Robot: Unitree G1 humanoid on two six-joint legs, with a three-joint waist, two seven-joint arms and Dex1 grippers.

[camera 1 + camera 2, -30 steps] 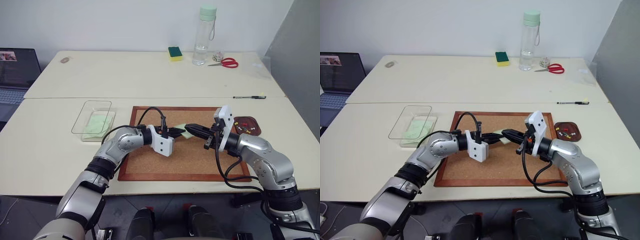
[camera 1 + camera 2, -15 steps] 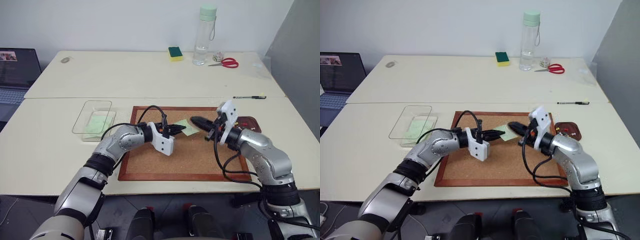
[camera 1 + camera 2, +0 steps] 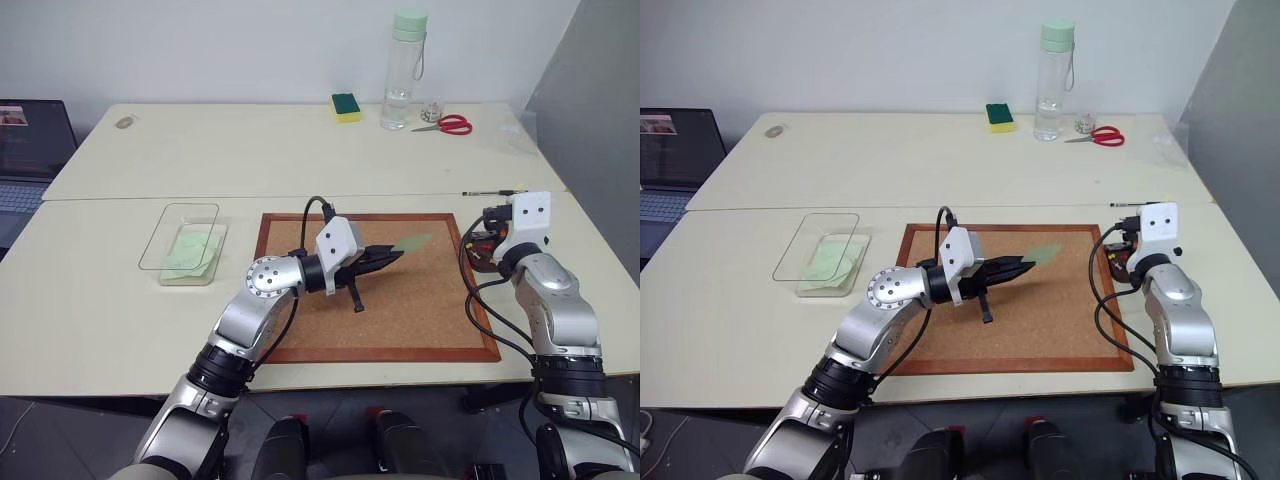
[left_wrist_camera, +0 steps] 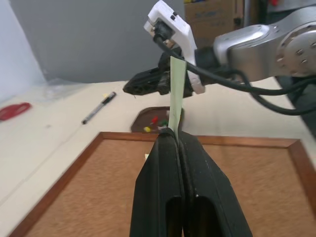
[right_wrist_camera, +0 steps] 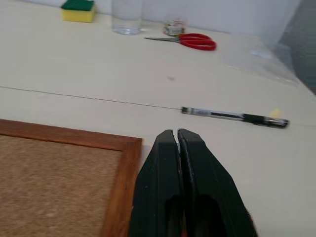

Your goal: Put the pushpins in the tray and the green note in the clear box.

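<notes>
Left wrist view: left gripper (image 4: 174,134) is pinching the green note (image 4: 176,94) between closed fingertips, the sheet sticking out past the tips, lifted above the cork board (image 3: 430,300). Right gripper (image 5: 176,134) is hovering near the board's corner, fingers pressed together, holding a pushpin.

I see the green note (image 3: 411,242), a small pale-green paper square, lifted off the cork and pinched at one edge. In the left wrist view the pushpins (image 4: 157,124), red, yellow and whitish, sit inside the tray (image 4: 142,120), a dark reddish-brown low-rimmed dish. The clear box (image 3: 186,241) lies flat on the table, with pale green paper inside.
</notes>
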